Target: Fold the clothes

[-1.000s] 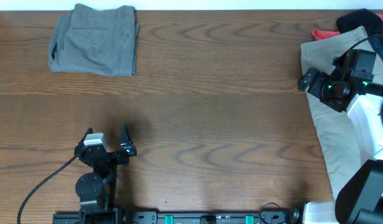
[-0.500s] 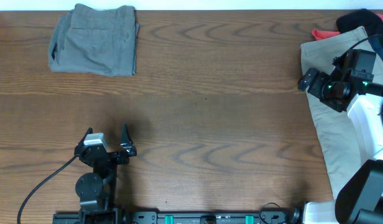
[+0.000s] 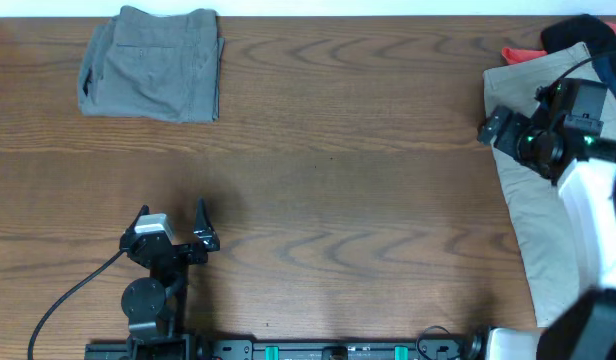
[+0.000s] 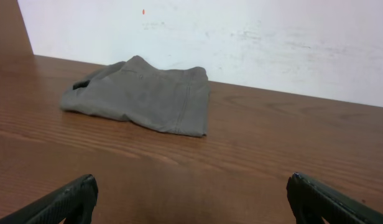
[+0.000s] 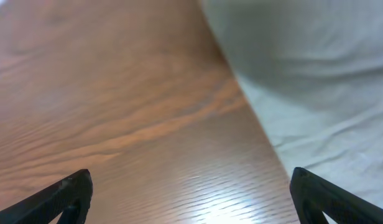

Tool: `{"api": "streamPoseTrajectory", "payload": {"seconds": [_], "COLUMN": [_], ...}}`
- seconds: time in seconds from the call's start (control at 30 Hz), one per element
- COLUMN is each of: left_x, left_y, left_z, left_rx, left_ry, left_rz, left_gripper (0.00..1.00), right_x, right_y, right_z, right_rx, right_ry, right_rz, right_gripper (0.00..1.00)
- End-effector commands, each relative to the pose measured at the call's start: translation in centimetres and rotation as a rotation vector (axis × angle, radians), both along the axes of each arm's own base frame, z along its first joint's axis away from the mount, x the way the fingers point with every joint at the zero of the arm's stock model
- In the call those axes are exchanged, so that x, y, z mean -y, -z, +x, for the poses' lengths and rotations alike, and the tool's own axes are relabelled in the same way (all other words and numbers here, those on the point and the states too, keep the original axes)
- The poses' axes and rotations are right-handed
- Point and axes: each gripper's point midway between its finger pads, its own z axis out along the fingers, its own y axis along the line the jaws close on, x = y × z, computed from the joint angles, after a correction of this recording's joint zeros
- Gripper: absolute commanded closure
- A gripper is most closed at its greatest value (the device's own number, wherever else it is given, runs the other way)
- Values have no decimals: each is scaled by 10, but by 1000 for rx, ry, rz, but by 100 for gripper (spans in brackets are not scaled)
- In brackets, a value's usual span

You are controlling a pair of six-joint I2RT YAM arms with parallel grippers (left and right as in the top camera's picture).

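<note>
The grey-green shorts (image 3: 151, 64) lie folded at the table's far left; they also show in the left wrist view (image 4: 145, 96). The larger beige shorts (image 3: 533, 215) lie spread at the right edge, with a red piece (image 3: 521, 53) and a dark navy piece (image 3: 580, 32) behind them. My right gripper (image 3: 492, 128) is open and empty, well above the left edge of the beige shorts (image 5: 322, 93); its fingertips (image 5: 70, 190) stand wide apart. My left gripper (image 3: 171, 213) is open and empty near the front left, far from the folded shorts.
The wooden table (image 3: 338, 180) runs between the two arms. A white wall (image 4: 241, 37) stands behind the table's far edge. My right arm (image 3: 593, 200) covers part of the beige shorts. A black cable (image 3: 68, 300) trails from my left arm.
My right arm has shifted slightly, with its gripper still at the left edge of the beige shorts. My left arm and the clothes have not moved.
</note>
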Motion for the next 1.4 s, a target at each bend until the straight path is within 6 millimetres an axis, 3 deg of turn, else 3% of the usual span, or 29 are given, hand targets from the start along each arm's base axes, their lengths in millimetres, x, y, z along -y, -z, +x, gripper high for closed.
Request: {"api": "streamPoseTrajectory", "payload": {"seconds": [0.0, 0.27, 0.37, 0.47, 0.63, 0.83, 1.1, 1.37], "left_x": [-1, -1, -1, -1, -1, -1, -1, -1], "left_y": [16, 16, 16, 16, 16, 16, 16, 16], "left_z": [0, 0, 0, 0, 0, 0, 0, 0], "left_rx": [-37, -37, -37, -37, -37, -37, -37, -37], "left_ry": [-5, -5, -5, -5, -5, -5, -5, -5], "left_rz": [12, 12, 12, 12, 12, 12, 12, 12], "left_gripper": [2, 2, 2, 2, 2, 2, 2, 2], "right_x": [-26, -89, -93, -84, -78, -87, -95, -95], "right_y": [-44, -133, -158, -165, -151, -117, -79, -46], "right_z": [-8, -51, -77, -104, -139, -158, -156, -147], "right_rx": [124, 400, 479, 493, 527, 664, 870, 954], "right_ry": [-79, -248, -287, -269, -294, -336, -347, -337], "right_rz": [-29, -42, -78, -118, -193, -191, -193, -209], "right_gripper": [1, 1, 1, 1, 1, 1, 1, 1]}}
